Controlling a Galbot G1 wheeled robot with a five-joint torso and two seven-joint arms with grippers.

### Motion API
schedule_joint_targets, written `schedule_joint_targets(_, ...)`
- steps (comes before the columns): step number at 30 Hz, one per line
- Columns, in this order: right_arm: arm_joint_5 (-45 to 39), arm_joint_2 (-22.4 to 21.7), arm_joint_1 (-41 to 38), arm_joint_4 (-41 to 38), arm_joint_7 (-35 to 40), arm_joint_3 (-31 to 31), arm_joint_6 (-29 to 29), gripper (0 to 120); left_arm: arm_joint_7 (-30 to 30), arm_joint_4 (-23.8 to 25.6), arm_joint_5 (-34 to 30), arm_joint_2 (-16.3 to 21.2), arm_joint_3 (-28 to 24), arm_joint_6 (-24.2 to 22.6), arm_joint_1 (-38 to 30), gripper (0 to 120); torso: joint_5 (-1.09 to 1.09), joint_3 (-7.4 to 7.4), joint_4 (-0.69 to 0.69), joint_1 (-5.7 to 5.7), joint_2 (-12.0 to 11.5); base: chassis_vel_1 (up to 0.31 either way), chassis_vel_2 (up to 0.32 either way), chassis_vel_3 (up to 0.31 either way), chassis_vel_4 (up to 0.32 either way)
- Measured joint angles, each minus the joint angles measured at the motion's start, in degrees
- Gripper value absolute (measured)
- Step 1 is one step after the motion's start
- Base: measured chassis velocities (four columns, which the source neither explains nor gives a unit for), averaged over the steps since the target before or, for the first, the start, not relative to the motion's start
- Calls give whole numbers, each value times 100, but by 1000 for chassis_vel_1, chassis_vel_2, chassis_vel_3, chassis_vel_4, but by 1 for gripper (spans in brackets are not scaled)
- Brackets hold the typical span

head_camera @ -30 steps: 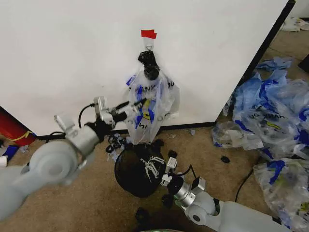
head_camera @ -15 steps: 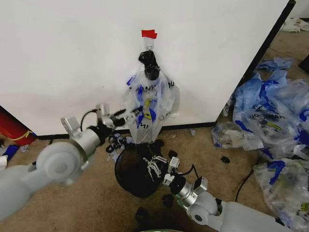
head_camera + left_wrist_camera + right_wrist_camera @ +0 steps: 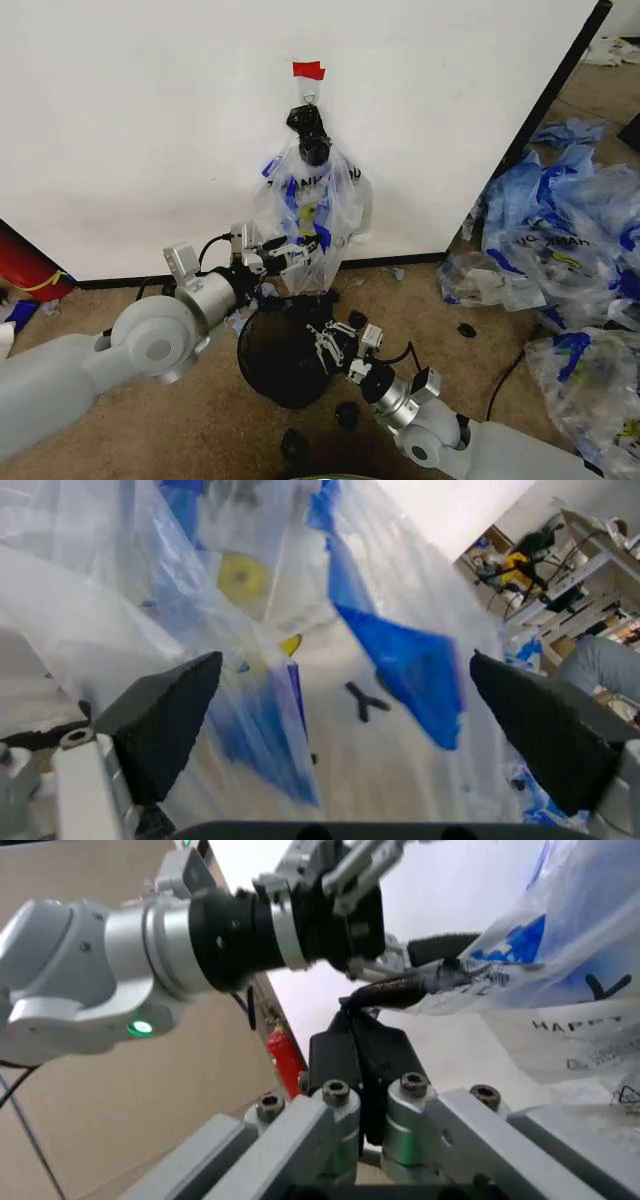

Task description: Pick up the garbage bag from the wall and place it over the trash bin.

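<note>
I see the garbage bag point(image 3: 312, 215) hanging on the wall point(image 3: 150, 120), from a small hook point(image 3: 309, 98) under a strip of red tape point(image 3: 308, 70); a black knot point(image 3: 308, 128) ties the top of the hanging plastic. My left gripper point(image 3: 297, 247) is at the lower part of the bag, and its fingers stand apart. In the left wrist view the two dark fingers point(image 3: 160, 716) are wide open on both sides of the plastic, and the bag point(image 3: 330, 667) with its blue trim and a yellow spot is between them, very close to the camera. I cannot tell if the fingers already touch it.

The trash bin point(image 3: 283, 352) stands on the floor just below the bag, near the foot of the wall. My right gripper point(image 3: 325, 343) is over the bin, and its fingers are closed. The right wrist view shows the left gripper point(image 3: 345, 885) from the side, with the bag point(image 3: 560, 952) beside it.

The floor point(image 3: 150, 420) is brown carpet. A big heap of blue and clear bags point(image 3: 560, 250) lies on my right, past the black edge of the wall.
</note>
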State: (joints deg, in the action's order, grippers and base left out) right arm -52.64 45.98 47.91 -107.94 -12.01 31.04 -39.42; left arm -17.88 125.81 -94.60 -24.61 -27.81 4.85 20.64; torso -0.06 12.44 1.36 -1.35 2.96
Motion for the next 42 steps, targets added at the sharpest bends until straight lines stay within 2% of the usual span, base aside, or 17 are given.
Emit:
schedule_joint_targets(17, -8, -8, -45, -29, -21, -11, -12, 0, 39, -45, 403, 96, 24, 112, 552, 98, 0, 0, -1, 0, 0, 0, 0, 0, 0)
schedule_joint_targets(29, -3, 5, -44, 7, -26, -48, -33, 0, 29, -168, 521, 45, -22, 119, 539, 98, 0, 0, -1, 0, 0, 0, 0, 0, 0)
schedule_joint_targets(34, 8, 8, -23, 8, -23, -73, -37, 0, 9, -197, 616, 30, -55, 121, 546, 87, 0, 0, -1, 0, 0, 0, 0, 0, 0)
schedule_joint_targets(40, 37, 12, 26, -4, -11, -105, -37, 0, -16, -151, 687, 74, -45, 153, 577, 61, 0, 0, -1, 0, 0, 0, 0, 0, 0)
schedule_joint_targets(42, 43, 12, 33, -9, -9, -106, -37, 0, -20, -141, 700, 86, -25, 160, 598, 57, 0, 0, 0, 0, 0, 0, 0, 0, 0)
